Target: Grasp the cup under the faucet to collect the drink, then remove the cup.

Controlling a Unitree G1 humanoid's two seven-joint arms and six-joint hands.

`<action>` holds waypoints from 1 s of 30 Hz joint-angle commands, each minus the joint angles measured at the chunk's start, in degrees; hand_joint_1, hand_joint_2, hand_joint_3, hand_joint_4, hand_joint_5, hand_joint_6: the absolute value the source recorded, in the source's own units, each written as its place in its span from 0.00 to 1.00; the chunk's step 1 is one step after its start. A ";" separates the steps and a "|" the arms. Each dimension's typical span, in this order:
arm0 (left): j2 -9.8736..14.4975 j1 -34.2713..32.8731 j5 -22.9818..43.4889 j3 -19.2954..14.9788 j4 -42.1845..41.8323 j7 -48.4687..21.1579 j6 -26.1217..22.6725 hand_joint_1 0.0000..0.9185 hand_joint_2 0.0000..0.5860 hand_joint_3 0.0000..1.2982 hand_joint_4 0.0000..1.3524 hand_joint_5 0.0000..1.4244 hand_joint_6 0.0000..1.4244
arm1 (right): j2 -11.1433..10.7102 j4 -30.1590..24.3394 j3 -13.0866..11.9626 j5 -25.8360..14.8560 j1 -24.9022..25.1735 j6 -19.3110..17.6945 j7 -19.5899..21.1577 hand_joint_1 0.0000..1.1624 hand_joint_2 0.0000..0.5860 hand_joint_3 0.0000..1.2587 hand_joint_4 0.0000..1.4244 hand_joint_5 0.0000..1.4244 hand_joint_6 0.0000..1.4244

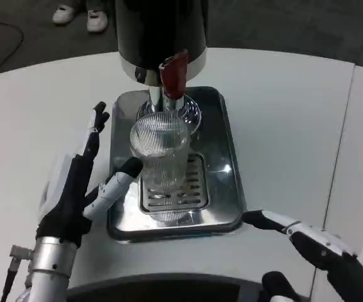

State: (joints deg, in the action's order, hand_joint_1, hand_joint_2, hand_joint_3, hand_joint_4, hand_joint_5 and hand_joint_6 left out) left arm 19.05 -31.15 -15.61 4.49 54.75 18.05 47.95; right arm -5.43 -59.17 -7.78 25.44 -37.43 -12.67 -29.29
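Observation:
A clear ribbed cup (160,155) stands upright on the grate of the steel drip tray (225,157), right below the faucet with the red lever (173,77) of the black dispenser (161,31). My left hand (80,185) is to the left of the cup, fingers spread; its thumb reaches toward the cup's lower left side and the other fingers point up along the tray's left rim, apart from the glass. It holds nothing. My right hand (313,242) lies low at the front right, off the tray, fingers stretched toward the tray's corner, holding nothing.
The tray sits in the middle of a round white table (282,113). A seam in the tabletop (341,151) runs down the right side. Two white shoes (80,16) show on the dark floor beyond the table's far left edge.

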 commanded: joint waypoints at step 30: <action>-4.48 10.18 31.43 -7.90 -43.01 -37.86 -22.18 0.00 0.13 0.00 0.00 0.08 0.05 | 0.31 -0.83 0.96 0.15 -1.07 -0.17 1.36 0.22 0.87 0.16 0.13 0.12 0.11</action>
State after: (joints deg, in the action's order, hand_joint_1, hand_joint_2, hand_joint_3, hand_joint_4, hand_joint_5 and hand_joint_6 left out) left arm 14.68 -20.44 15.19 -3.22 12.98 -18.41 27.62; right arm -5.16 -59.17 -6.53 25.62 -38.05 -12.55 -28.53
